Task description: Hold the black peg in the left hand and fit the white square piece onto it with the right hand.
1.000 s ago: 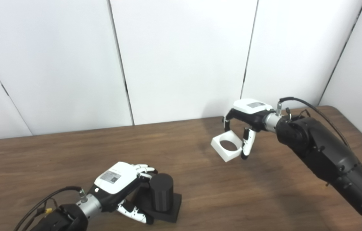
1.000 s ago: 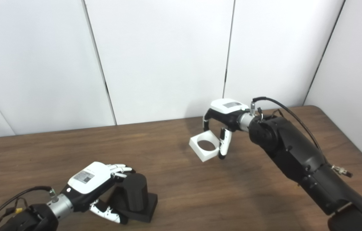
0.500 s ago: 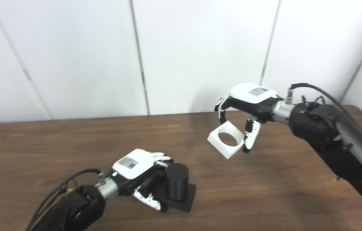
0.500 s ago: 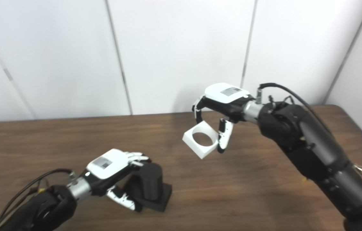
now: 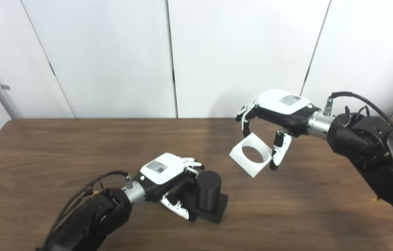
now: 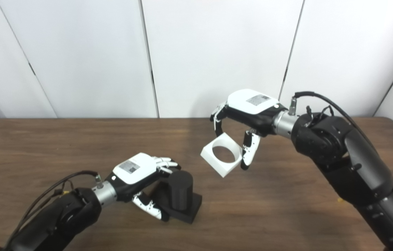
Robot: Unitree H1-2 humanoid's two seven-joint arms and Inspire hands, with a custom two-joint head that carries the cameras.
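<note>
**White piece aloft, peg upright on the worktop**

The left hand lies low over the brown wooden worktop, its fingers curled beside the black peg on the left side, thumb reaching along the square black base under the peg; the peg stands upright on that base, which rests flat on the worktop; the hand looks part open, not closed on the peg, though the contact behind the cylinder is hidden.

The right hand hangs in the air up and to the right of the peg, well apart from it; its fingers and thumb pinch the white square piece at opposite edges, fingers on the far corner, thumb on the near right side; the piece is tilted, one corner pointing downward, its round hole open toward the cameras; it is clear of the worktop, and a faint shadow lies on the wood beneath it.

White wall panels stand behind the worktop.
</note>
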